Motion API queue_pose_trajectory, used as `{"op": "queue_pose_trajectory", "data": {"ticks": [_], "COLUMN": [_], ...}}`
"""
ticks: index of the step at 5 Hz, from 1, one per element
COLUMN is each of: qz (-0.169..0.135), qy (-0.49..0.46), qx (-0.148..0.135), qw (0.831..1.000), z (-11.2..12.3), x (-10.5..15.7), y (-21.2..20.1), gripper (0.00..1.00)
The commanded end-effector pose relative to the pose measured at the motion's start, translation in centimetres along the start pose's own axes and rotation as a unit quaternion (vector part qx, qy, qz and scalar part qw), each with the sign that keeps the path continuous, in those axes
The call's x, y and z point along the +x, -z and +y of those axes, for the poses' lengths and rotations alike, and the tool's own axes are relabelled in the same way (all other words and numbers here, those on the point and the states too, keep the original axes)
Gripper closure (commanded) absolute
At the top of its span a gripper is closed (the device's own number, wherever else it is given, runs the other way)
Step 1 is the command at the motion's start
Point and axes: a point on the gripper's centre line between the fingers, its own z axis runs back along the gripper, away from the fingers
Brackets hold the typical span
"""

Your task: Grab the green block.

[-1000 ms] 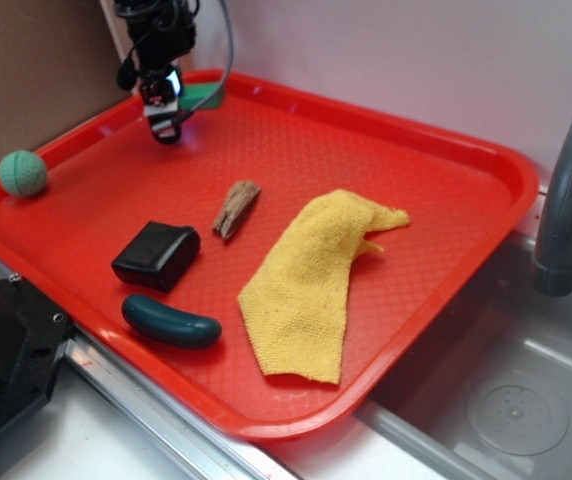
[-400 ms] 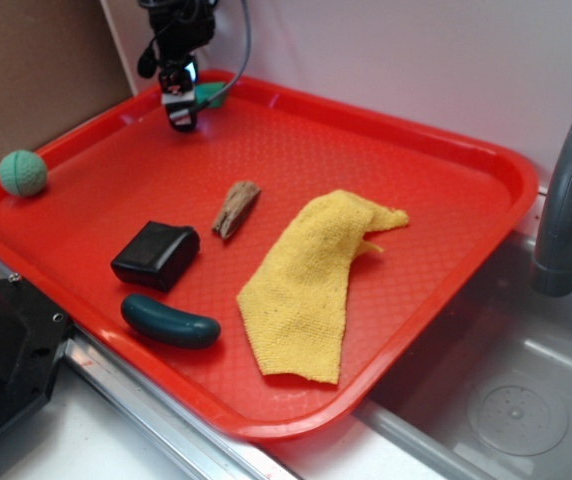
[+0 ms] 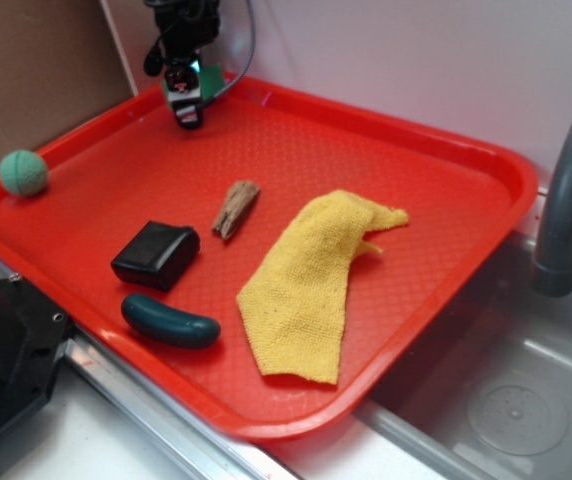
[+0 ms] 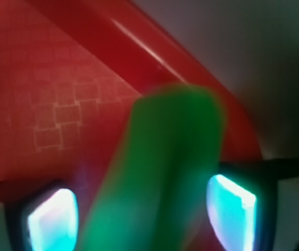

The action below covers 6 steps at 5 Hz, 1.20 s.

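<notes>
Wrist view: gripper's open fingers are around the green block [image 4: 165, 172] beside the tray [image 4: 139, 47] rim.

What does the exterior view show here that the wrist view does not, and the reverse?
Only the exterior shows the ball, black box, wood chip, teal object, yellow cloth and faucet. Only the wrist shows the green block close up, blurred, standing between the two lit fingers; contact cannot be judged. Both show the red tray, the block at its far rim and the gripper.
</notes>
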Motion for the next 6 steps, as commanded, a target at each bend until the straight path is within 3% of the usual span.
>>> {"op": "queue_pose_trajectory", "data": {"ticks": [1, 2, 6], "qz": [0.041, 0.033, 0.007], "qy": [0.017, -0.001, -0.013], "qx": [-0.036, -0.031, -0.03], "qw": [0.998, 0.999, 0.999], "z": [-1.2, -1.4, -3.3], "x": [0.7, 0.6, 0.3], "y": [3.5, 3.0, 1.2], "gripper": [0.0, 1.0, 1.0]}}
